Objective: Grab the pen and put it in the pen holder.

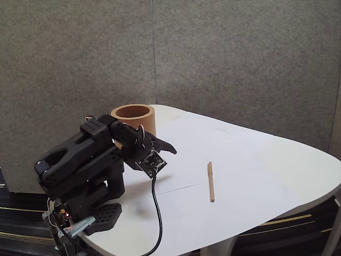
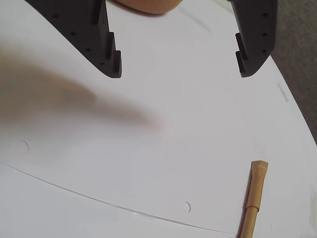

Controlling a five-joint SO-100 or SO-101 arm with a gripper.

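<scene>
While the arm (image 1: 80, 160) sat folded low at the table's near-left edge in the fixed view, the gripper (image 1: 160, 146) pointed out over the white table (image 1: 266, 170), just above the surface. Wrist view showed the gripper (image 2: 178, 72) with jaws spread wide and nothing between them; both black fingers (image 2: 104, 44) hung clear of the tabletop.

Pen (image 1: 211, 182) lay flat on the table, well apart from the gripper, to its right in the fixed view, long axis running roughly toward the camera. In the wrist view the pen (image 2: 253, 198) appeared at lower right, one end toward the gripper, the rest cut off by the frame's bottom edge.

Holder (image 1: 133, 118) stood upright behind the arm near the table's far-left edge, mouth open. A tan sliver of the holder (image 2: 148, 6) showed at the top of the wrist view, between the fingers.

Black cable (image 1: 157, 213) ran from the gripper down to the table's near edge.
</scene>
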